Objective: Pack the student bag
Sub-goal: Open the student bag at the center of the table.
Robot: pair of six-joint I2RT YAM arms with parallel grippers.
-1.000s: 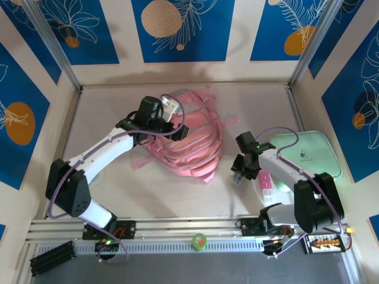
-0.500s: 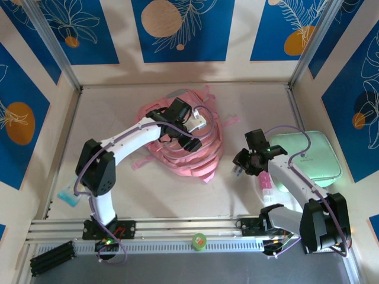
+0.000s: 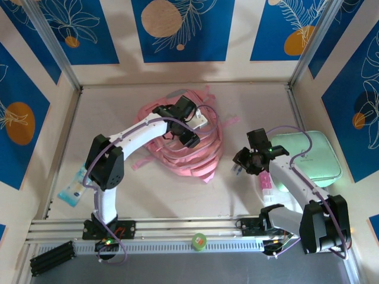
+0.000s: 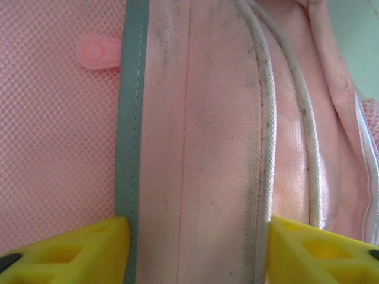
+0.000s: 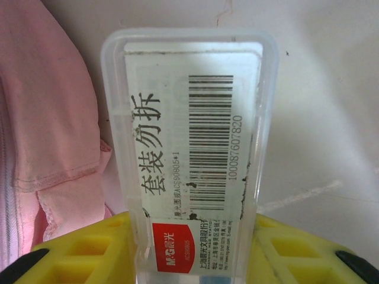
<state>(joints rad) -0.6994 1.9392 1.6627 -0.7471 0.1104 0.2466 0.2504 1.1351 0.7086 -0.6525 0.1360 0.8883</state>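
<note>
The student bag [image 3: 195,155], a soft pink backpack, lies in a heap at mid-table. My left gripper [image 3: 190,127] is pressed down onto its top. In the left wrist view the yellow fingers [image 4: 71,251] stand apart, open, on either side of a flat band of pink bag fabric [image 4: 201,148] edged by a grey-green trim and white piping. My right gripper [image 3: 240,165] hovers just right of the bag, shut on a clear plastic box [image 5: 189,148] with a barcode label and a red sticker. The bag's edge [image 5: 47,118] lies close to the box's left.
A mint-green flat case [image 3: 308,157] lies at the right under my right arm. A small pink item [image 3: 265,184] sits beside that arm. A light blue packet [image 3: 74,190] lies at the left near my left arm's base. A green roll [image 3: 198,241] rests on the front rail.
My left arm has swung right across the top of the bag and its jaws have narrowed. The blue packet at the left has come into view. My right gripper shifted slightly, still holding the box.
</note>
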